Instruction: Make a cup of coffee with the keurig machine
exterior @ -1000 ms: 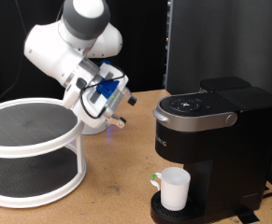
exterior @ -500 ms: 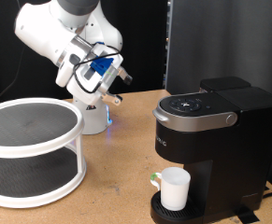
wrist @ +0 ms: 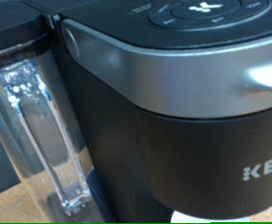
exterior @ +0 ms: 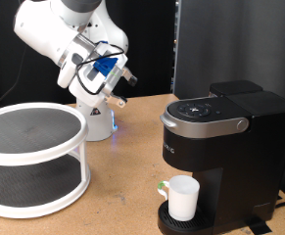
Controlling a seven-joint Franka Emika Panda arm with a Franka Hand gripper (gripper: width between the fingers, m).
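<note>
With the cup [exterior: 183, 199] already under the keurig's [exterior: 220, 157] closed lid, the gripper [exterior: 119, 99], whose jaws are open, should approach its buttons squarely.

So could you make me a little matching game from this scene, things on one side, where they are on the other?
Things:
1. cup
2. tool
3. two-tier round shelf
4. lid

Places:
A. raised in the air, exterior view's upper left
B. closed on top of the keurig machine
C. on the machine's drip base, under the spout
D. on the table, exterior view's left

Pairs: 1-C, 2-A, 3-D, 4-B
</note>
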